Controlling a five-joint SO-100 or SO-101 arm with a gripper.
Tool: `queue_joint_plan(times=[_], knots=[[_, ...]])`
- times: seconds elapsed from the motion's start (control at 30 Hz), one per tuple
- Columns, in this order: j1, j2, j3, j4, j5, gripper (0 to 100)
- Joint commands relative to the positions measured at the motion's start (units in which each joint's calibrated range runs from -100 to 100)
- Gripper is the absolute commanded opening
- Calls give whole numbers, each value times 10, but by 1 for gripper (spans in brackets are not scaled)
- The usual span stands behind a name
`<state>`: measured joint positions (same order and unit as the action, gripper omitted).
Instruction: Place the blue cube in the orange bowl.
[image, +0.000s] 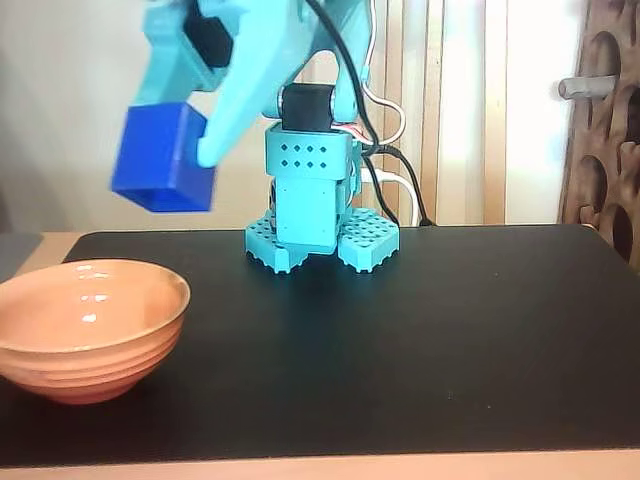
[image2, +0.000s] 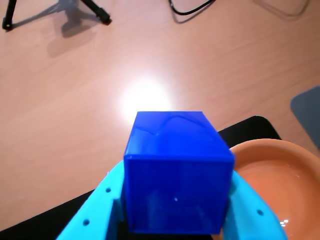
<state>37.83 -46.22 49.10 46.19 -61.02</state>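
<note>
In the fixed view the blue cube (image: 163, 157) hangs in the air at the upper left, clamped by my turquoise gripper (image: 190, 140), which is shut on it. The orange bowl (image: 88, 328) rests on the black mat at the lower left, below the cube and a little left of it. In the wrist view the blue cube (image2: 176, 172) fills the centre, held between the two turquoise fingers (image2: 97, 210) of my gripper (image2: 175, 220). The orange bowl (image2: 275, 185) shows at the lower right, empty inside.
The arm's turquoise base (image: 318, 215) stands at the back of the black mat (image: 430, 340), with cables behind it. A tripod's legs (image2: 60, 12) and a cable lie on the wooden table top beyond the mat in the wrist view. A carved wooden panel (image: 608, 120) stands at the right.
</note>
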Motion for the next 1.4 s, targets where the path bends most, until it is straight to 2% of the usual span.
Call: queue_joint_plan(times=[0.0, 1.37], knots=[[57, -39, -27, -10, 7, 12], [245, 71, 14, -15, 27, 12]])
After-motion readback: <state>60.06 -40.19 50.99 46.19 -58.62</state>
